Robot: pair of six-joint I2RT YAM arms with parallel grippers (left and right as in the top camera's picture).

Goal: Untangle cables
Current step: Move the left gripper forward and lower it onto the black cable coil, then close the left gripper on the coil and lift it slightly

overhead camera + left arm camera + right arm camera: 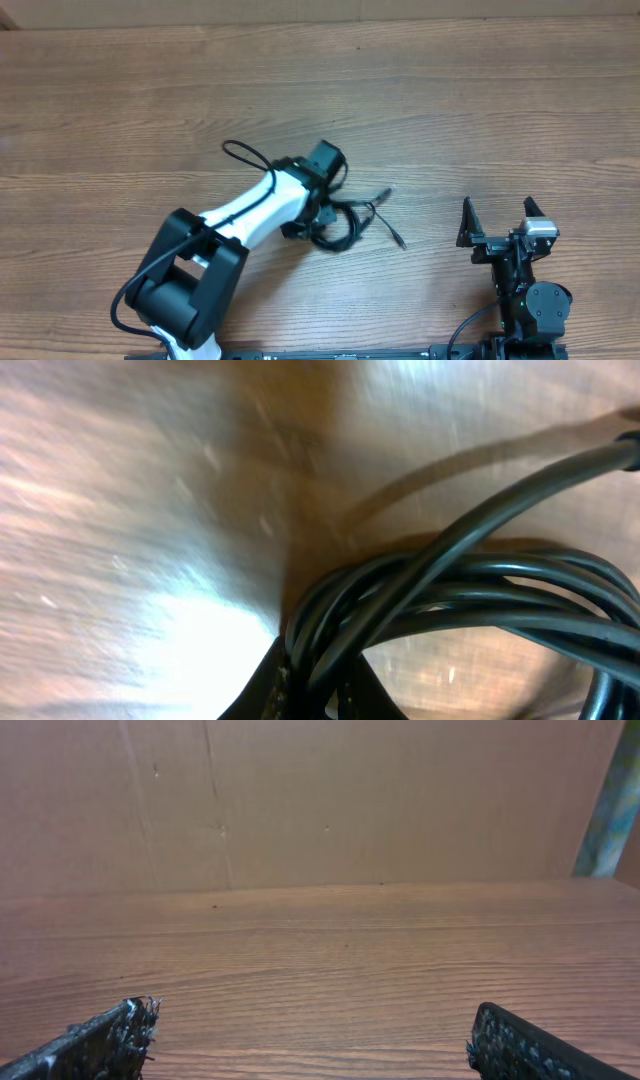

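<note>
A tangle of thin black cables (345,222) lies at the middle of the wooden table, with loose plug ends (399,241) trailing to the right. My left gripper (318,215) is down on the tangle's left side. In the left wrist view the cables (480,590) loop across the right half. Several strands run down between the dark fingers of the left gripper (315,685), which is shut on them. My right gripper (497,215) stands apart at the right, open and empty. In its own view the right gripper (310,1025) has only bare table between its fingers.
The wooden table (480,110) spreads all round the tangle. A thicker black wire (245,155) arcs off the left arm. A brown wall (350,800) rises behind the table's far edge in the right wrist view.
</note>
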